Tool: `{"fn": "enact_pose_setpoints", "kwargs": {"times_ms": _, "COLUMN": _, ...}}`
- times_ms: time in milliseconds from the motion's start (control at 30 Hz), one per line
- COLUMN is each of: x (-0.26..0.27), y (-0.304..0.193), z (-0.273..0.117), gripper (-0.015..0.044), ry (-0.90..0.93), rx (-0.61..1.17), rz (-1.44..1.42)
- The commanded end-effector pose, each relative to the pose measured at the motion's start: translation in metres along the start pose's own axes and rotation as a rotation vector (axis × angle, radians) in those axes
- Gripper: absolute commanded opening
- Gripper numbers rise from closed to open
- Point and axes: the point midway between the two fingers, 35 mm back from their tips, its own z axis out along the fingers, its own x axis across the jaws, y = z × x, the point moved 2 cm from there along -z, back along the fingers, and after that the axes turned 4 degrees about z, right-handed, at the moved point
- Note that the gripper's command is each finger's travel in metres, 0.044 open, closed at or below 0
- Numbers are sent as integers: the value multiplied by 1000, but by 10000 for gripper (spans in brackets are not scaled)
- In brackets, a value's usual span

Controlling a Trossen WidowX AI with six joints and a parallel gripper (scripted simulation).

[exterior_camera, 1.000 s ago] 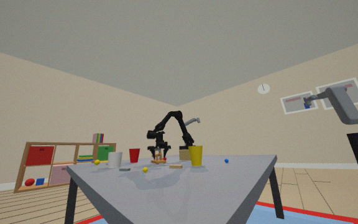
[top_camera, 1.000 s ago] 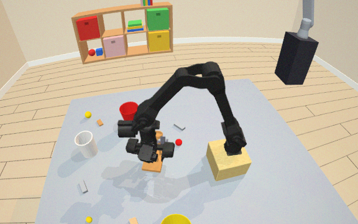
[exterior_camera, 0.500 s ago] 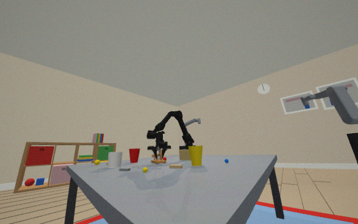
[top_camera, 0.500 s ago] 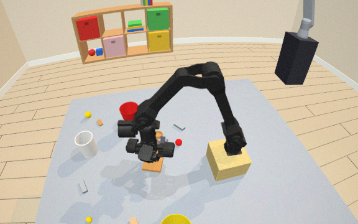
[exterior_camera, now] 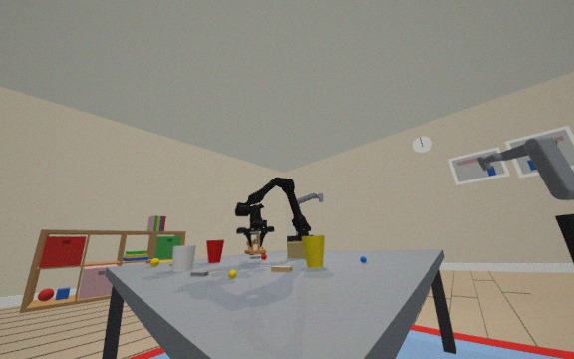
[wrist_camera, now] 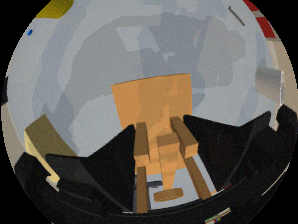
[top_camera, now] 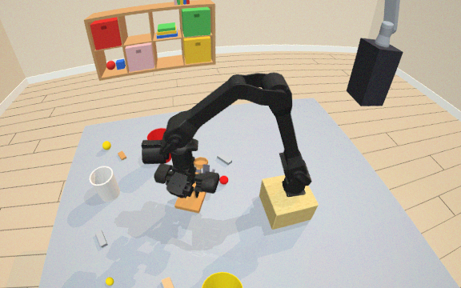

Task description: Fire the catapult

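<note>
The catapult (top_camera: 190, 203) (exterior_camera: 255, 251) (wrist_camera: 155, 100) is held a little above the tabletop (top_camera: 314, 248) (exterior_camera: 277, 309) (wrist_camera: 100, 120), between the left edge and the wooden block, edges being named as seen in the top view. The gripper (top_camera: 190, 193) (exterior_camera: 255, 242) (wrist_camera: 160, 125) is positioned above the catapult's base, with its fingers pointed downward. The fingers are set about half open and are closed on the catapult, one at each side of its upright frame. The red ball (top_camera: 223, 180) (exterior_camera: 264, 257) lies on the tabletop just beside the catapult, on the side facing the right edge; it is not seated in the catapult.

The white mug (top_camera: 108, 186) (exterior_camera: 183, 258) (wrist_camera: 270, 82) is placed upright near the left edge, apart from the catapult. The red cup (top_camera: 158, 135) (exterior_camera: 214, 251) is partly hidden by the arm and is placed between the catapult and the far left corner. One yellow ball (top_camera: 106, 145) (exterior_camera: 154, 262) is located near that corner, with a small orange block (top_camera: 122, 155) near it. A grey bar (top_camera: 224, 160) (exterior_camera: 255, 257) lies between the red ball and the far edge.

The arm is mounted on the wooden block (top_camera: 272, 204) (exterior_camera: 295, 249) (wrist_camera: 50, 135), toward the right edge. The yellow cup (top_camera: 222, 280) (exterior_camera: 314, 251) (wrist_camera: 55, 7) is cut off at the bottom of the top view.
</note>
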Motion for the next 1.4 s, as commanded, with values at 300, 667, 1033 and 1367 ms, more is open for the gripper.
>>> {"fn": "enact_pose_setpoints", "kwargs": {"times_ms": 300, "x": -9, "y": 1, "z": -4, "gripper": 0, "ry": -13, "rx": -6, "rz": 441}}
{"fn": "enact_pose_setpoints", "kwargs": {"times_ms": 667, "x": -23, "y": -1, "z": -4, "gripper": 0, "ry": -15, "rx": -7, "rz": 630}}
{"fn": "enact_pose_setpoints", "kwargs": {"times_ms": 1033, "x": -25, "y": -2, "z": 8, "gripper": 0, "ry": -15, "rx": -7, "rz": 631}}
{"fn": "enact_pose_setpoints", "kwargs": {"times_ms": 1367, "x": -26, "y": -2, "z": 25, "gripper": 0, "ry": -15, "rx": -7, "rz": 631}}
